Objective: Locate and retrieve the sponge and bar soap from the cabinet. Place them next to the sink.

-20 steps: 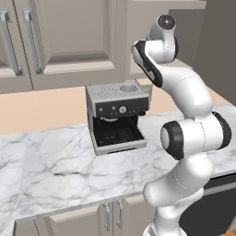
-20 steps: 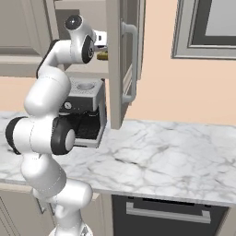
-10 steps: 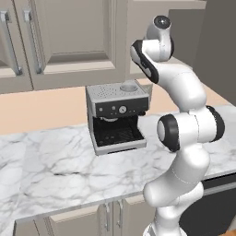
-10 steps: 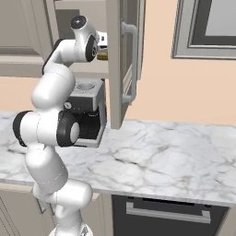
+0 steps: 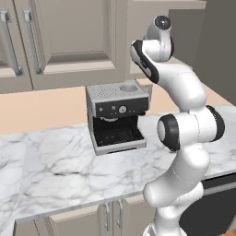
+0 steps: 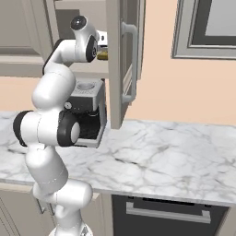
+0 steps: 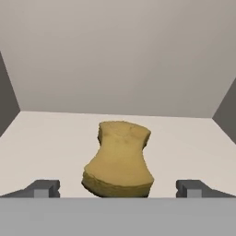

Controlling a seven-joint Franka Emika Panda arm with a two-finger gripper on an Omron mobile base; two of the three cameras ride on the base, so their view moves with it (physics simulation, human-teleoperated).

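Two dark fingertips [image 7: 46, 188] sit spread wide at the bottom corners of the hand view, so the gripper [image 7: 118, 190] is open and holds nothing. Between them, at lower centre, the sponge [image 7: 119, 161] lies on the pale shelf of the cabinet [image 6: 123, 60], whose open door fills the upper middle of the right base view.

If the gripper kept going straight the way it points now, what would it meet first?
Most likely the sponge: it lies on the cabinet shelf straight ahead of the open gripper, centred between the fingertips. Behind it stands the cabinet's back wall. How far off it lies is unclear.
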